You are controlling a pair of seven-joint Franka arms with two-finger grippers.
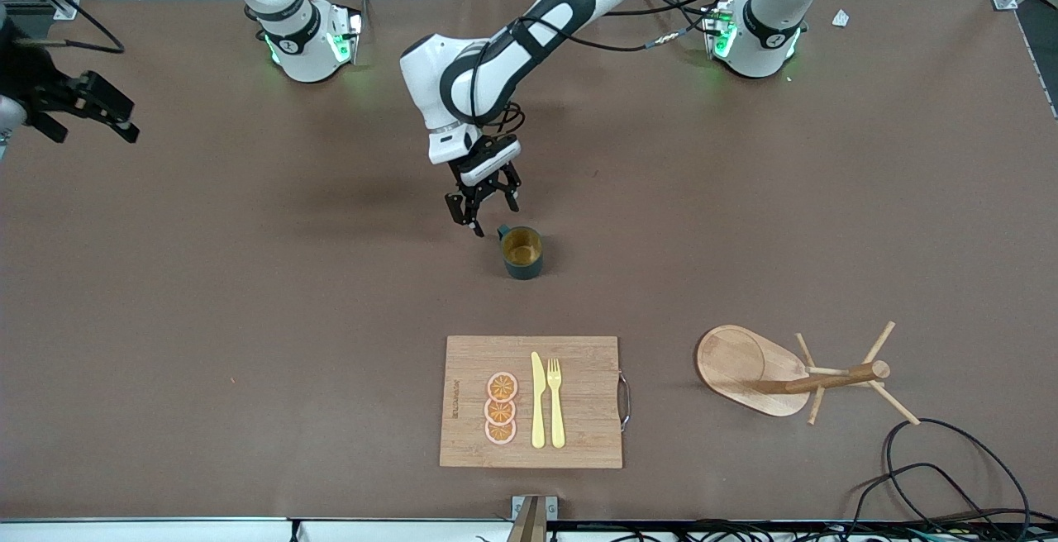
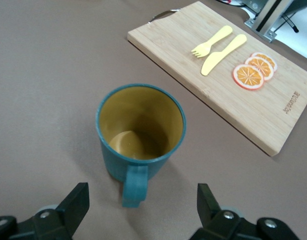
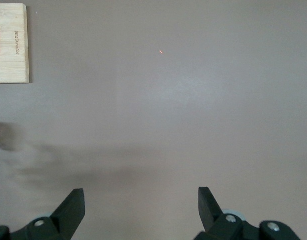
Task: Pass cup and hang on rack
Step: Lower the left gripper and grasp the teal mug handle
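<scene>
The dark teal cup (image 1: 522, 251) with a mustard-yellow inside stands upright in the middle of the table, its small loop handle turned toward the robots' bases. My left gripper (image 1: 486, 213) is open well above the table at the handle's side of the cup. In the left wrist view the cup (image 2: 141, 131) sits just ahead of the left gripper (image 2: 142, 195), and the handle lies between the open fingers without touching them. The wooden rack (image 1: 777, 373) is nearer the front camera, toward the left arm's end. My right gripper (image 1: 91, 122) is open and moving at the right arm's end, and it also shows in its own wrist view (image 3: 141, 197).
A bamboo cutting board (image 1: 533, 401) with a yellow knife, a yellow fork and orange slices lies nearer the front camera than the cup; it also shows in the left wrist view (image 2: 273, 115). Black cables (image 1: 950, 476) lie by the table's front edge at the left arm's end.
</scene>
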